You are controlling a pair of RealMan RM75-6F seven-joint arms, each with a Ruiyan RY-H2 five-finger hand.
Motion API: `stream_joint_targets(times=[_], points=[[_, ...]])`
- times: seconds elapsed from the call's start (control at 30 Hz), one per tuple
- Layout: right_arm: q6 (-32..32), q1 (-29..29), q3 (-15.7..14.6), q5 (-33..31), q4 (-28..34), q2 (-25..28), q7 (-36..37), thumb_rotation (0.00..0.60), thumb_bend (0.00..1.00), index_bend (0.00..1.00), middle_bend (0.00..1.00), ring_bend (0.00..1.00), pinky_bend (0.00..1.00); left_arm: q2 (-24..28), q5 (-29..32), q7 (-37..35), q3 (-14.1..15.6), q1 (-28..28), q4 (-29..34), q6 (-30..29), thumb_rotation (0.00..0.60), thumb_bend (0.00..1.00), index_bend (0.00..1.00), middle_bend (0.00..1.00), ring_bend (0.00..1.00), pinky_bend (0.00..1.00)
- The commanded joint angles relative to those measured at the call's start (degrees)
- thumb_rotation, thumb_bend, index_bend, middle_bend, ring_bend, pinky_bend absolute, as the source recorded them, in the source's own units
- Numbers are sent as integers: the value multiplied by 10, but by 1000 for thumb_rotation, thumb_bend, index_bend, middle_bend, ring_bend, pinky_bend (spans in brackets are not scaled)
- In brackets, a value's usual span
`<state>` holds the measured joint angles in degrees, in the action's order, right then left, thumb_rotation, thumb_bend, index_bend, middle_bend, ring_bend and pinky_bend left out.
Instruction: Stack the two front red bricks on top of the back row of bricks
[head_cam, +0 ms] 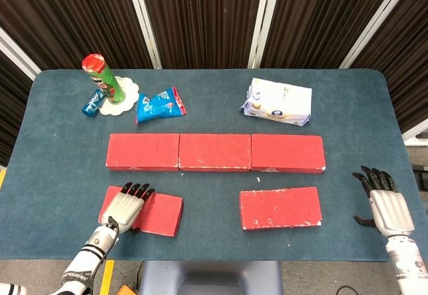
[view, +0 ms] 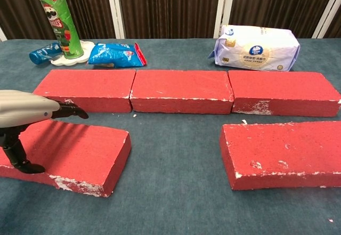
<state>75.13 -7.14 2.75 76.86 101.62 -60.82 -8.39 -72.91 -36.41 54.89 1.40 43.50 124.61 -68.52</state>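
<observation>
Two matching hands on show: the left hand [head_cam: 124, 207] has a smooth silver-grey shell over its back, rounded like a glove plate, and black fingers [head_cam: 136, 189] sprouting from it, slim and glossy. Behind it the forearm runs white with dark bands at the wrist. From the chest camera that same left hand [view: 24, 108] reads as a pale grey casing, with a black thumb [view: 16, 152] ending in a flattened dark tip. The right hand [head_cam: 388, 208] carries the same silver shell, faintly ribbed lengthwise, black fingers [head_cam: 374, 174] and a black thumb off its side, on a white wrist with dark markings.
</observation>
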Motion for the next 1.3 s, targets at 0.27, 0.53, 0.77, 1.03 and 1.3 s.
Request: stream_joint_targets(times=[0.27,0.53,0.77,1.03,1.3], points=[[-6,-3,0,-7,1,-2,-9,600,0,274,150,69,0,17,25,16,9,22,24,-17,600,207,0,0,0,0],[-8,-5,0,-12,2,-4,-15,600,0,276,150,69,0,15,62,20,17,38,17,-18,600,0,0,0,0,0],[-12,-7,-1,-16,3,-5,-21,600,0,282,150,69,0,12,65,11,20,44,7,-17,600,0,0,0,0,0],[-12,-7,-2,-18,6,-4,-22,600,0,282,150,69,0,2,74,4,21,50,-9,-10,600,0,0,0,0,0],[-14,-8,-3,-20,7,-4,-25,600,0,283,150,69,0,-10,77,-6,22,55,-29,-8,600,1,0,0,0,2]])
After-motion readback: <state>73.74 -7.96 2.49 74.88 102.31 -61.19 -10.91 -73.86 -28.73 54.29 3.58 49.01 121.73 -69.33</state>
